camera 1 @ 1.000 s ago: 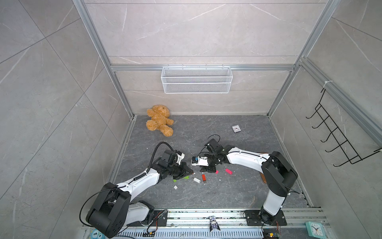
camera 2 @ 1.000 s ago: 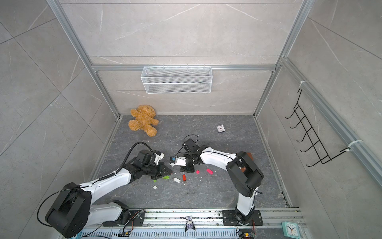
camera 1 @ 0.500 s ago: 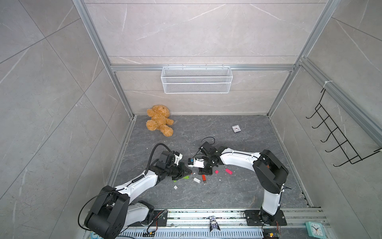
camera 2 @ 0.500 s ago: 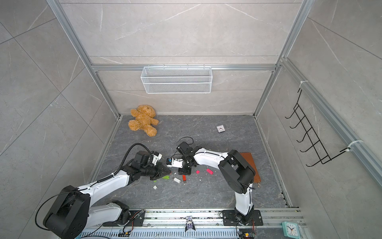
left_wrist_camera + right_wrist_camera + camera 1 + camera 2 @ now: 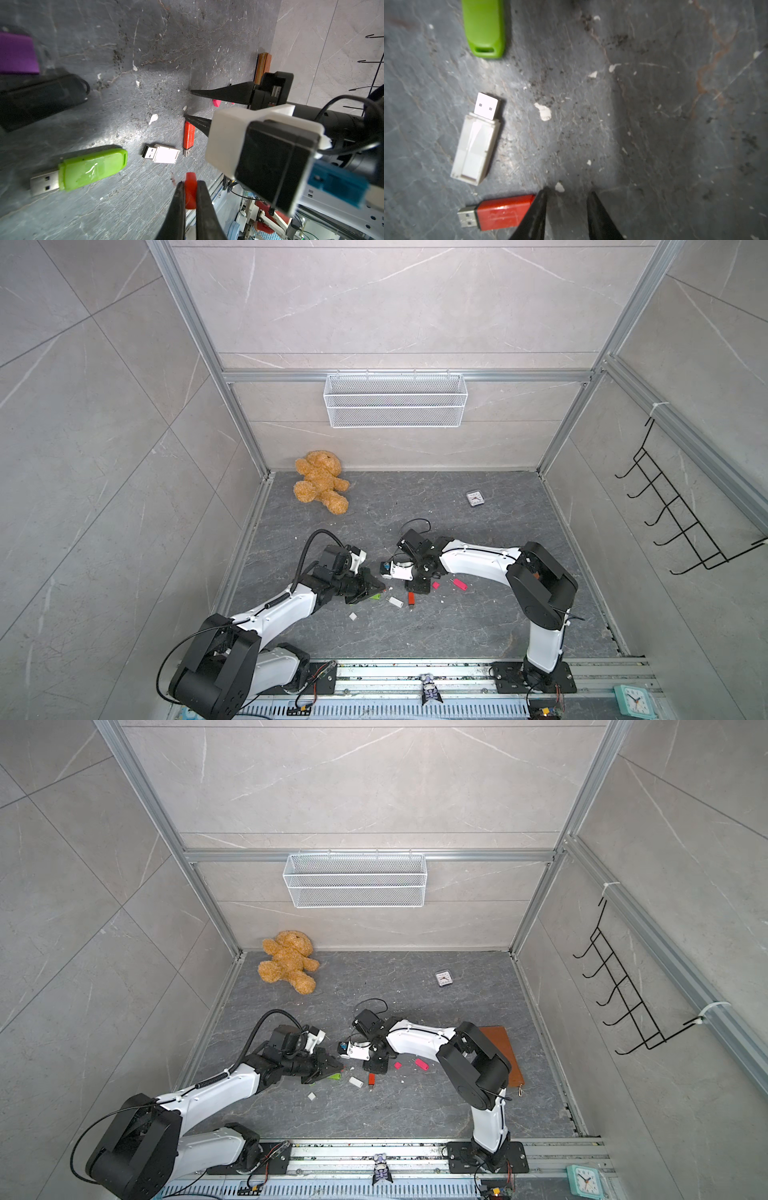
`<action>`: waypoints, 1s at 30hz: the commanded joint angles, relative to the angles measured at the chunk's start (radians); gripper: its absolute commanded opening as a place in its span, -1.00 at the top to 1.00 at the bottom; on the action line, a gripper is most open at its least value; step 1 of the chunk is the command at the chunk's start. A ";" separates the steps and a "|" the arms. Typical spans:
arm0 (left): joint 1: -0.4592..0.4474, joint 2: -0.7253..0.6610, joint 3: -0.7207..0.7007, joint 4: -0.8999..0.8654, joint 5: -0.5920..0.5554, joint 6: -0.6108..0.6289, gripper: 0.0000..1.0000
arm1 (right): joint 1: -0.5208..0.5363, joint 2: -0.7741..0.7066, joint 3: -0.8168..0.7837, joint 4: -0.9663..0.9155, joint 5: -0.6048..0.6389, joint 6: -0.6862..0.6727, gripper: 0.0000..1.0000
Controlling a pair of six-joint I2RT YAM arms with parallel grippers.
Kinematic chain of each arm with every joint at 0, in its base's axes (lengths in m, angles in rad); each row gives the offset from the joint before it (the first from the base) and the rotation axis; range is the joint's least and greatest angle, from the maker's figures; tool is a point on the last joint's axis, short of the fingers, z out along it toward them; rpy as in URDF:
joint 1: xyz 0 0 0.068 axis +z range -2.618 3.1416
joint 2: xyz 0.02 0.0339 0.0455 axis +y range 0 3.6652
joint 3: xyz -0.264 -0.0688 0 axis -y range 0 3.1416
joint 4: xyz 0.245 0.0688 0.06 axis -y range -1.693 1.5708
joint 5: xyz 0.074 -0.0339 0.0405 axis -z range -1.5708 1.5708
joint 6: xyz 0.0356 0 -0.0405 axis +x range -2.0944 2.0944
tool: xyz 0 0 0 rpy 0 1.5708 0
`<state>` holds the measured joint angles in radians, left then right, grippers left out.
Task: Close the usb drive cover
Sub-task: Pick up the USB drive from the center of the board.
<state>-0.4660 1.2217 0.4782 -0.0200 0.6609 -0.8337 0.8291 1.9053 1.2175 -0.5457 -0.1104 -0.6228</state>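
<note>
1. In both top views, the flat red USB drive (image 5: 411,598) lies on the dark, veined stone floor (image 5: 457,635). It is just beside the tips of the right gripper (image 5: 419,587), and the left gripper (image 5: 375,585) is near. A boxy white drive (image 5: 395,602) lies next to it.
2. Left wrist view: the left gripper's slim, tapered black fingers (image 5: 178,199) are pinched tight on a small, rounded, glossy red cap (image 5: 190,176). On the floor lie a glossy lime-green drive (image 5: 93,168) with a bare metal plug, the white drive and the red USB drive.
3. Right wrist view: the right gripper's pointed fingers (image 5: 593,207) stand apart, with only gritty floor between them. One tip overlaps the plastic end of the red USB drive, whose metal plug is uncovered.
</note>
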 commanded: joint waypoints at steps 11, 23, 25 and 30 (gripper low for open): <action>0.004 -0.021 -0.008 0.037 0.015 0.010 1.00 | 0.011 -0.188 -0.100 -0.127 0.067 0.049 0.28; 0.004 -0.104 -0.010 -0.022 -0.019 0.013 1.00 | 0.015 -0.003 0.098 -0.066 -0.062 0.103 0.27; 0.004 -0.114 -0.011 -0.027 -0.022 0.013 1.00 | 0.018 0.021 0.111 -0.076 -0.068 0.103 0.27; 0.004 -0.109 -0.006 -0.032 -0.022 0.016 1.00 | 0.027 0.048 0.104 -0.106 -0.046 0.087 0.27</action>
<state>-0.4660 1.1225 0.4656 -0.0315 0.6445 -0.8330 0.8463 1.9381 1.3113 -0.6144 -0.1467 -0.5411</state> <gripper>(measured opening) 0.104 0.363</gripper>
